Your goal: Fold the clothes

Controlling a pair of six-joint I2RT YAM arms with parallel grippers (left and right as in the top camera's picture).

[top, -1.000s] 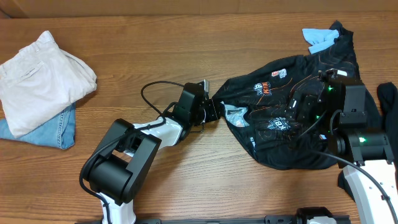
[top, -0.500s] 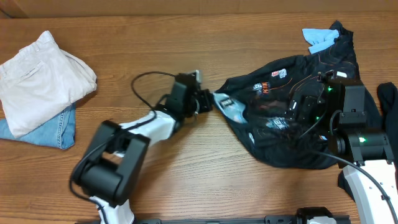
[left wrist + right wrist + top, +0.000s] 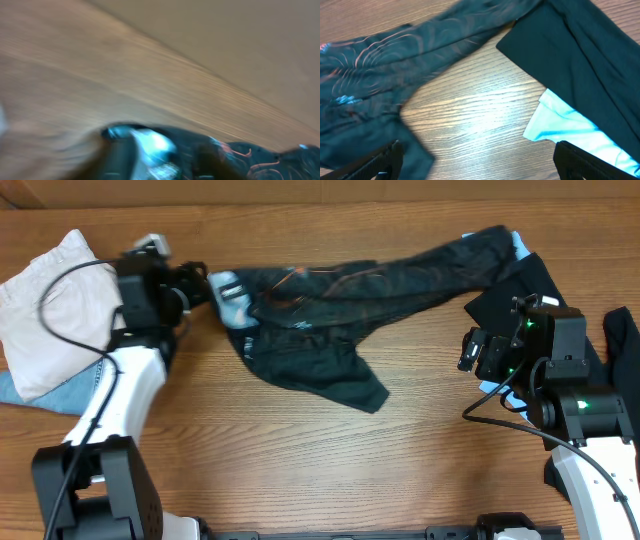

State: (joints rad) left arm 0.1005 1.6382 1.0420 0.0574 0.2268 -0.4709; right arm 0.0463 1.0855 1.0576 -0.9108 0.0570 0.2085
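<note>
The black jersey with orange contour lines (image 3: 300, 320) is stretched across the back of the table, from its collar at the left to a sleeve at the far right. My left gripper (image 3: 202, 281) is starting to open on the collar by its light-blue inner label. The left wrist view is blurred and shows the jersey (image 3: 250, 155) between the fingers (image 3: 160, 162). My right gripper (image 3: 472, 352) is open and empty. In the right wrist view (image 3: 482, 165) it hovers over bare wood between the jersey (image 3: 370, 75), a plain black garment (image 3: 570, 50) and a light-blue garment (image 3: 570, 130).
Folded pale trousers (image 3: 60, 305) lie on blue jeans (image 3: 95, 390) at the far left, just behind my left arm. Another black cloth (image 3: 625, 340) lies at the right edge. The plain black garment (image 3: 510, 295) lies by my right gripper.
My left gripper has swung far to the left, dragging the jersey by the collar out from under my right gripper. This uncovered the black and light-blue garments. The right arm stayed put.
</note>
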